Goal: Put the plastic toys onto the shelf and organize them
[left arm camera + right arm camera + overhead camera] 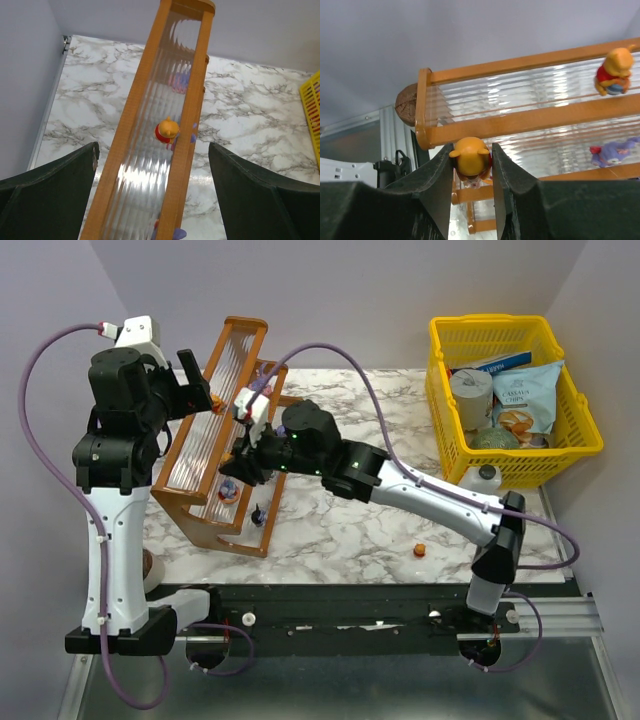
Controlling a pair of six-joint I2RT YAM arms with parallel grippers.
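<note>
Clamped between the dark fingers of the right gripper [472, 152] is an orange figurine [469, 150], held just beside the end post of the shelf [520, 120]; a second orange figurine [615, 70] in a red top sits on an upper ribbed tier, with a purple figurine [615, 152] on the tier below; the left gripper [152, 150] hangs over the shelf's top tier, jaws spread wide and grasping nothing; a small orange toy [420, 550] lies alone on the marble table [330, 530], well apart from the yellow basket [590, 445]
</note>
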